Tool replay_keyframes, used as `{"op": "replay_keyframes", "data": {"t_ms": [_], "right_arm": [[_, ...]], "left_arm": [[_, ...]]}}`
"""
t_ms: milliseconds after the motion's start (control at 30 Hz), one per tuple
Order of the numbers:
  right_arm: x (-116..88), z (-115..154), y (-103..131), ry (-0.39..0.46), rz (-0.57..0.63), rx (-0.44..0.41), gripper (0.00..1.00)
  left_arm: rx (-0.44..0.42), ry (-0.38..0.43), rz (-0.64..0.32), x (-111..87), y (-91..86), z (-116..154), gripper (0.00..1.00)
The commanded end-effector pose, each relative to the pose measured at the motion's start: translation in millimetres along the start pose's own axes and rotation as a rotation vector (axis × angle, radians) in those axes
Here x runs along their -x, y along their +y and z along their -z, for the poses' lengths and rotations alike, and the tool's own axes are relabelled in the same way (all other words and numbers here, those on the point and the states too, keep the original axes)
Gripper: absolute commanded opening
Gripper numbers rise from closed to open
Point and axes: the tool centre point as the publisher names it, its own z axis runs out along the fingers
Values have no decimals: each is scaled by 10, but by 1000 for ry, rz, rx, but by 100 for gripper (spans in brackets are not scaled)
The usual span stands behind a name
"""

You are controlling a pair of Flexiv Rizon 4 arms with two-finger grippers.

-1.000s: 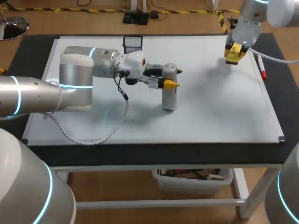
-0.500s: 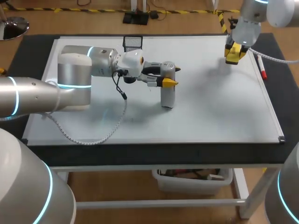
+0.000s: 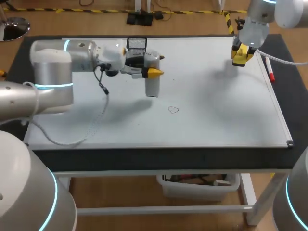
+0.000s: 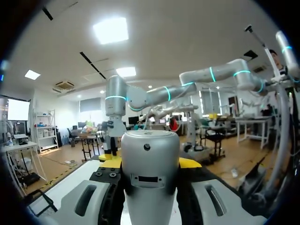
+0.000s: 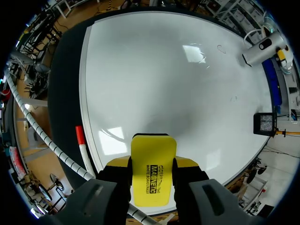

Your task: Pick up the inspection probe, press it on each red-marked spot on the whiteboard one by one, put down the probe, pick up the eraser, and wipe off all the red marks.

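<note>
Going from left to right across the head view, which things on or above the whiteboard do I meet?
inspection probe → drawn mark → yellow eraser → marker pen with a red cap

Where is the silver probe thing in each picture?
Head view: the inspection probe is upright above the whiteboard, just left of its middle, held in the left gripper.
Left wrist view: it fills the middle, clamped between that gripper's fingers.
Right wrist view: small and far across the board, ahead of the right gripper, which holds the eraser.
Shared landmark: the whiteboard.
</note>
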Motion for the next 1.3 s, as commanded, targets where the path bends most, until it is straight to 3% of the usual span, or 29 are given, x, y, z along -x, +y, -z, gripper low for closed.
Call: {"op": "replay_keyframes", "data": {"t_ms": [33, 633, 1033, 1300], "right_arm": [[-6, 13, -8, 3, 3, 1, 0], [-6, 13, -8, 3, 3, 1, 0], [-6, 13, -8, 3, 3, 1, 0], [-6, 13, -8, 3, 3, 1, 0]], "left_arm": [[35, -99, -5, -96, -206, 294, 0], [28, -256, -9, 156, -188, 1240, 0], [19, -300, -8, 244, -173, 1617, 0], [15, -306, -10, 254, -202, 1706, 0]]}}
